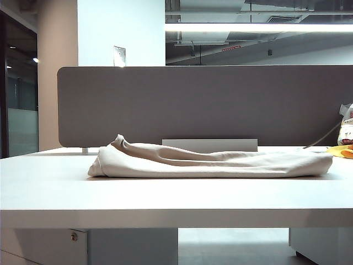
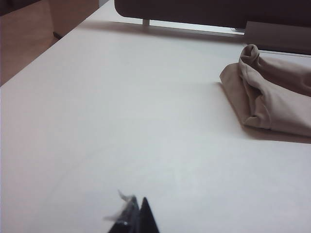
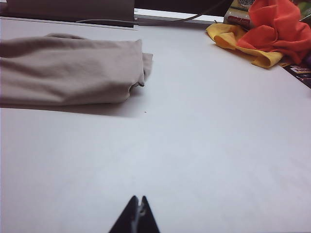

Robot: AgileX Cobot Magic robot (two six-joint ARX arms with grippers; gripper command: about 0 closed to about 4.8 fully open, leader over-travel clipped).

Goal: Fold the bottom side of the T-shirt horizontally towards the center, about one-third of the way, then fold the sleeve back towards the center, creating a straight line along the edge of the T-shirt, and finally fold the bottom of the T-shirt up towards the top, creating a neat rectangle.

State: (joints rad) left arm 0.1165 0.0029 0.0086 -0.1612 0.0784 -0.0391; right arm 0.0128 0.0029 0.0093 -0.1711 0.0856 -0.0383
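Shirt bunched mid-table, untouched.
You see left gripper and right gripper both closed, empty, well short of it.

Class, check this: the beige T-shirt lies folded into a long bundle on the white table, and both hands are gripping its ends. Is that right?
Not quite. The T-shirt does lie folded on the table, but neither hand grips it. The wrist views show the left hand and right hand shut on nothing, apart from the cloth.
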